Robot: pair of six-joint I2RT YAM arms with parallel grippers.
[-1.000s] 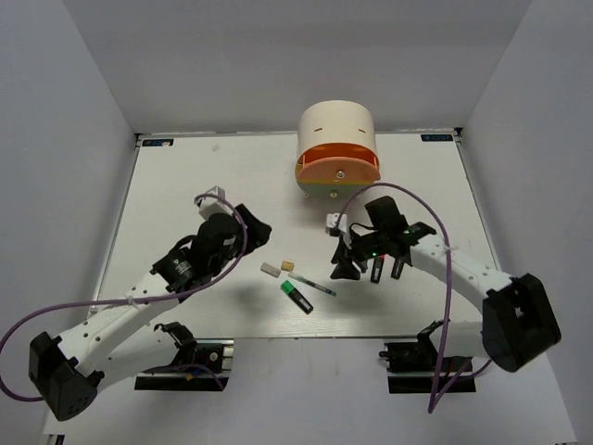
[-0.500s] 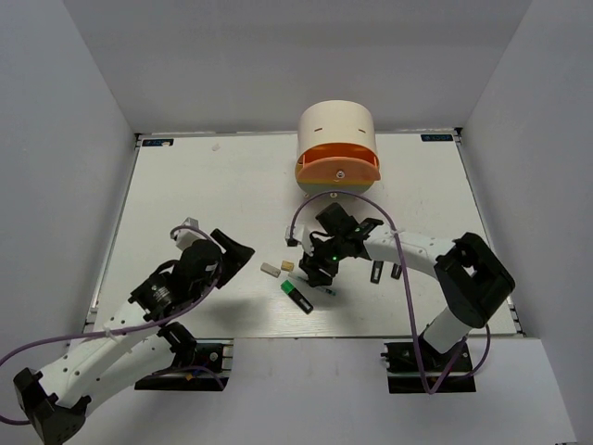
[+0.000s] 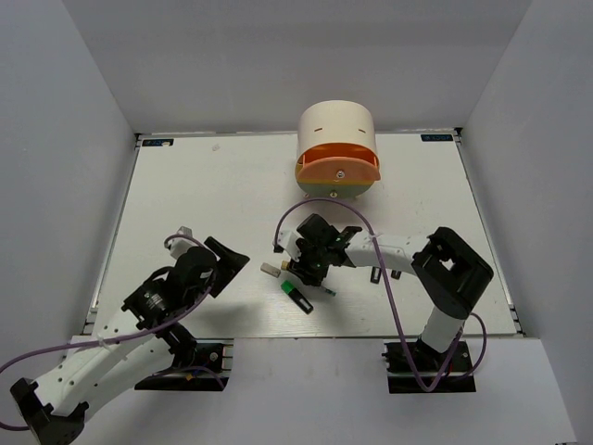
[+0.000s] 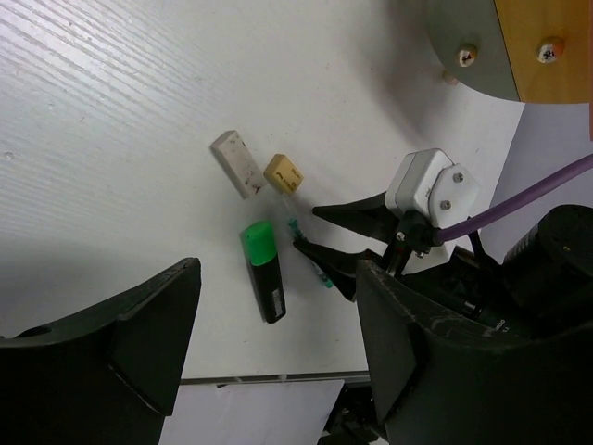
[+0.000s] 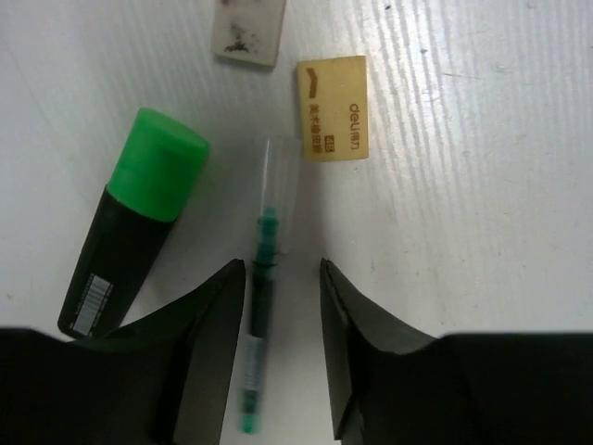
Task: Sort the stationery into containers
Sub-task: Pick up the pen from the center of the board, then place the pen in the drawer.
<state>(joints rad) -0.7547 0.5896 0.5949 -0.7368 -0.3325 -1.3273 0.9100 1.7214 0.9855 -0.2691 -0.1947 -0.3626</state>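
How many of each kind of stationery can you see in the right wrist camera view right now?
Highlighters: 1, the green-capped highlighter
Pens: 1, the teal pen
Erasers: 2, the tan eraser and the grey eraser
Total: 4
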